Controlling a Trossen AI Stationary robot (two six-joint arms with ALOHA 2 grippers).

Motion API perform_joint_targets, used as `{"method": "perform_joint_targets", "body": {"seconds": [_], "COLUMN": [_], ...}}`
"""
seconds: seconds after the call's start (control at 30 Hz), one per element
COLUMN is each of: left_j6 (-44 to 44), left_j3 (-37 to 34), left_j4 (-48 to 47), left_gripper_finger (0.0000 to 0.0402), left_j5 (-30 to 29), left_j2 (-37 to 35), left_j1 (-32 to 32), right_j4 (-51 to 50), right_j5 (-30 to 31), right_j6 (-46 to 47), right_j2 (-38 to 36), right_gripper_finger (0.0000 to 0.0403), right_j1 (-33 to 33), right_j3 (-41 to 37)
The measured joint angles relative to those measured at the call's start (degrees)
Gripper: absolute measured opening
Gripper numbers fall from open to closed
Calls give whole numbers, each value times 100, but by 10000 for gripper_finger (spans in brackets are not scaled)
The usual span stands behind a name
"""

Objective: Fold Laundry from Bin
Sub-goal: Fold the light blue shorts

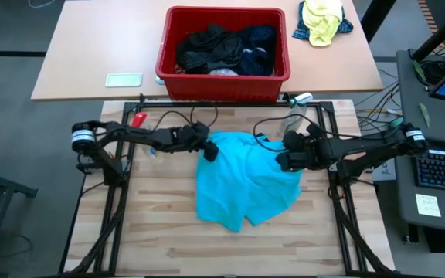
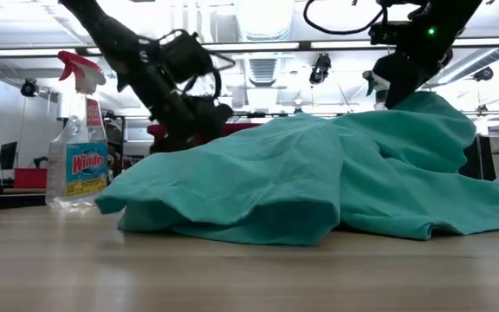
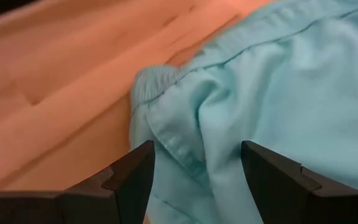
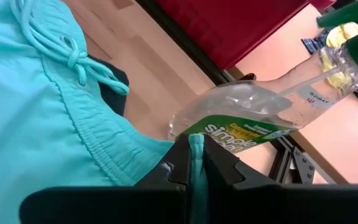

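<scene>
A bright turquoise garment (image 1: 246, 181) with a drawstring (image 4: 73, 59) lies rumpled in the middle of the wooden table. My right gripper (image 1: 283, 160) is shut on its far right edge, which it holds raised into a peak (image 2: 423, 104). My left gripper (image 3: 194, 152) is open at the garment's far left corner (image 1: 209, 143), slanting down, one finger on each side of a bunched hemmed fold (image 3: 179, 140). The red bin (image 1: 224, 77) stands on the lighter table beyond, with dark laundry (image 1: 222, 48) in it. My left gripper has the hemmed fold between its open fingers; whether they touch the cloth, I cannot tell. My right gripper pinches the garment's gathered waistband edge (image 4: 196, 144) between its two fingers, slanting down from the table's right. That edge is lifted; the rest drapes down onto the table.
A Windex spray bottle (image 2: 76, 165) stands at the table's far left, a second spray bottle (image 4: 247, 118) at the far right by the frame. A yellow-and-blue cloth bundle (image 1: 323, 22) and a small card (image 1: 123, 79) lie on the far table. Bare wood shows along the near edge.
</scene>
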Motion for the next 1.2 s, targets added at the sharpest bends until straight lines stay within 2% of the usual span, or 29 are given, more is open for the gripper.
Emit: {"method": "perform_joint_targets", "body": {"seconds": [0.27,0.37,0.5,0.67,0.87,0.97,1.2], "left_j6": [74,280,608,611,723,1014,1581], "left_j3": [0,0,0,0,-2,0,2], "left_j4": [327,351,502,681,903,1072,858], "left_gripper_finger": [220,203,134,17,2,1,0], "left_j5": [31,-80,-455,-271,-343,-389,-1157], "left_j2": [408,423,423,423,243,-206,-1492], "left_j1": [-16,-98,-259,-280,-523,-724,-1471], "right_j4": [-3,-3,19,146,155,153,168], "right_j5": [-20,-46,-135,-145,-134,-125,54], "right_j6": [231,401,449,447,431,431,362], "right_j2": [0,0,0,0,-4,-85,-726], "right_gripper_finger": [13,13,13,13,13,13,13], "right_j1": [-2,0,0,0,0,27,467], "right_j3": [-416,-539,-648,-675,-675,-670,-470]}}
